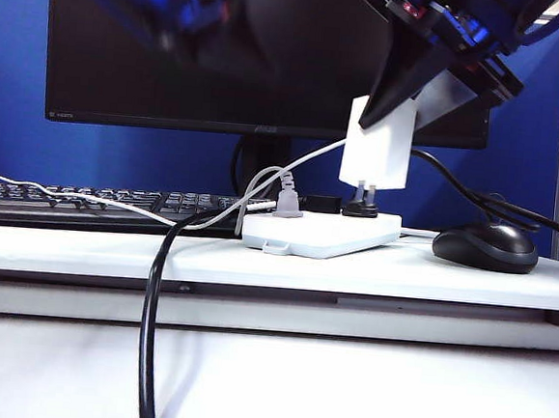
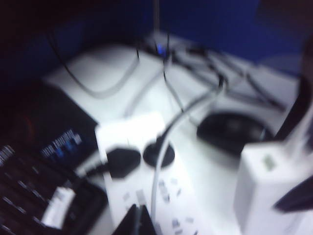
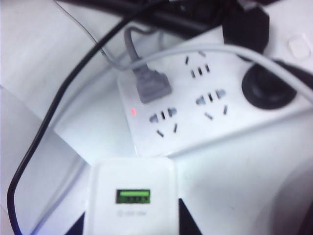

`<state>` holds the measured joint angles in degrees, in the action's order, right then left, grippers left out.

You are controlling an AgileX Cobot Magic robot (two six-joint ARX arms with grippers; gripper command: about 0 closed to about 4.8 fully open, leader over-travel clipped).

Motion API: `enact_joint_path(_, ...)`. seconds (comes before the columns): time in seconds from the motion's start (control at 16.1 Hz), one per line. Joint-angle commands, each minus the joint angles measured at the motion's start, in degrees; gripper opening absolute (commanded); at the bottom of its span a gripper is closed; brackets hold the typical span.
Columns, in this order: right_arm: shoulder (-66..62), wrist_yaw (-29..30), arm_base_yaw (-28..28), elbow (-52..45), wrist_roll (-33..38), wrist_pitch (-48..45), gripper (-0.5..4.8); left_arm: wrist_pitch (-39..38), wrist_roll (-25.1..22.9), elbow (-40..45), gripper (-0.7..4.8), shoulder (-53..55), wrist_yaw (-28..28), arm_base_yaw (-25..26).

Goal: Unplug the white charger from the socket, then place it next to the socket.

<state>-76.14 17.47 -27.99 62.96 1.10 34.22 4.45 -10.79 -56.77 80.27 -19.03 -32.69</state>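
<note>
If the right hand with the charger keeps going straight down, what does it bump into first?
Probably the socket. The right hand holds the charger just above it, prongs down, beside the black plug. Exact depth is hard to tell.

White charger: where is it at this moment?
In the exterior view, right of centre, the white charger hangs unplugged in the right gripper just above the socket, left of the mouse.

Your right gripper (image 1: 396,102) hangs high at the right of the exterior view, its dark fingers angled down and clamped on the white charger (image 1: 379,144), which is clear of the socket (image 1: 321,234). Your left gripper (image 2: 137,223) shows only blurred dark fingertips; its arm is a raised blur at upper left.
</note>
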Motion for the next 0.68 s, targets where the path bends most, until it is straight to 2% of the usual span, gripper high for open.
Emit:
enact_joint_path(0.06, -0.3, -3.1, 0.0, 0.2, 5.4, -0.5, -0.01, 1.3, 0.3, -0.3, -0.05, -5.3, 0.3, -0.1)
enact_joint_path(0.19, -0.8, -4.4, 0.0, 0.2, 9.7, -0.6, -0.01, 1.6, 0.3, -0.3, -0.05, -7.3, 2.3, -0.1)
enact_joint_path(0.43, -3.9, -4.2, 0.1, 0.2, 19.9, -0.6, -0.01, 1.6, 0.3, -0.3, -0.05, -10.4, 2.8, 0.0)
enact_joint_path(0.68, -6.4, -4.7, 0.1, 0.2, 24.6, -2.2, -0.02, 0.7, 0.3, -0.3, -0.05, -10.7, 2.7, 0.0)
